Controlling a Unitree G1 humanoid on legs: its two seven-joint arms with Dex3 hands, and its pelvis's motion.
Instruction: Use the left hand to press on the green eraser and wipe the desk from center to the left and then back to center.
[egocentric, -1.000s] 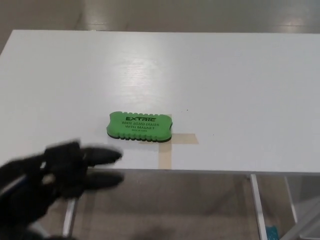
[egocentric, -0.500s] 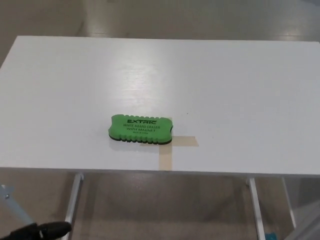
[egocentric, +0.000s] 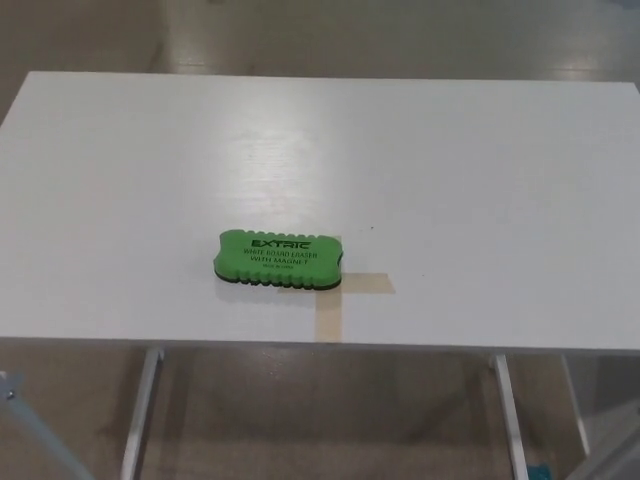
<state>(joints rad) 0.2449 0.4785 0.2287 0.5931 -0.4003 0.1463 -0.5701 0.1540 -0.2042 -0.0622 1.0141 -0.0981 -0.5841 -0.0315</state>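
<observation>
Neither hand shows in the head view, so their state cannot be told, and the green eraser (egocentric: 280, 259) lies flat on the white desk (egocentric: 480, 180), touching the tape cross (egocentric: 345, 290); pressing off-centre could tip or skid it.

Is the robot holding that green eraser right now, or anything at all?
Nothing is held. Neither robot hand shows in the head view, and the green eraser lies alone on the white desk, its right end over the tan tape mark.
</observation>
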